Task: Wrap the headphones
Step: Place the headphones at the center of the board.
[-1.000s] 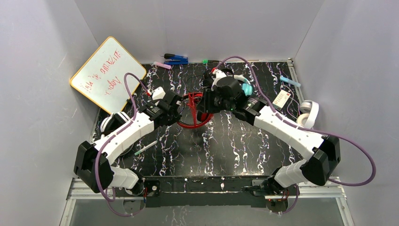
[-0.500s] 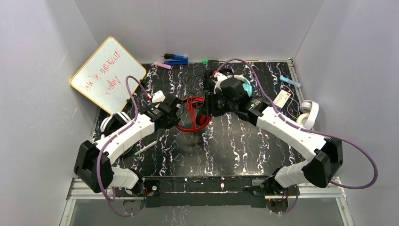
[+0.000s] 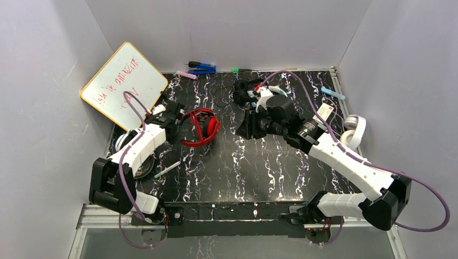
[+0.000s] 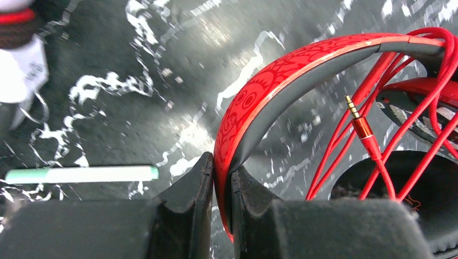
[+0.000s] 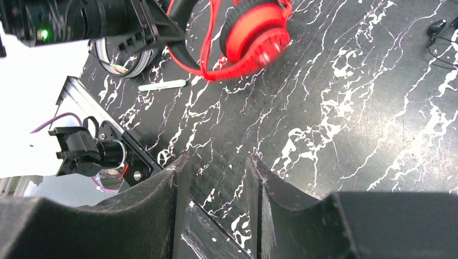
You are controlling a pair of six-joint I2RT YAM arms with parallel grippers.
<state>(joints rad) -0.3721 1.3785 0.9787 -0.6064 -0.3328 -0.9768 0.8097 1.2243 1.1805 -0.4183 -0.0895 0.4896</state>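
Currently the left gripper (image 4: 221,181) is clamped on the headband of the red headphones (image 3: 199,128), both pads pinching the band edge-on near the middle of its arc, with no gap showing. The set sits over the left-centre of the table (image 3: 281,172), just right of the whiteboard (image 3: 123,83). I cannot tell whether the cups rest on the surface or hang just above it. The red cord (image 4: 399,124) runs in several strands across the band's opening and around the cups, so the winding looks mostly done. The jack plug (image 4: 359,120) pokes out loose among the strands, untucked. The right gripper (image 5: 216,170) is apart from all this, fingers parted over bare table and holding nothing. Key relation: the set lies ahead of the right fingers and toward the robot's left, with a strip of bare table between them. Its long axis runs roughly left to right across the table, the pinched end at the left arm and the cups turned toward the right arm. The left arm is the nearer one, being the holder, so any setting down looks like its job. If the plug wants tucking, the right gripper would have to reach leftward to the cup end. Risk, as I judge it: the free plug could let the last turns go slack. A green-tipped pen (image 4: 81,174) lies near the left arm, clear of the cord. An all-white set (image 3: 354,130) waits at the right edge.
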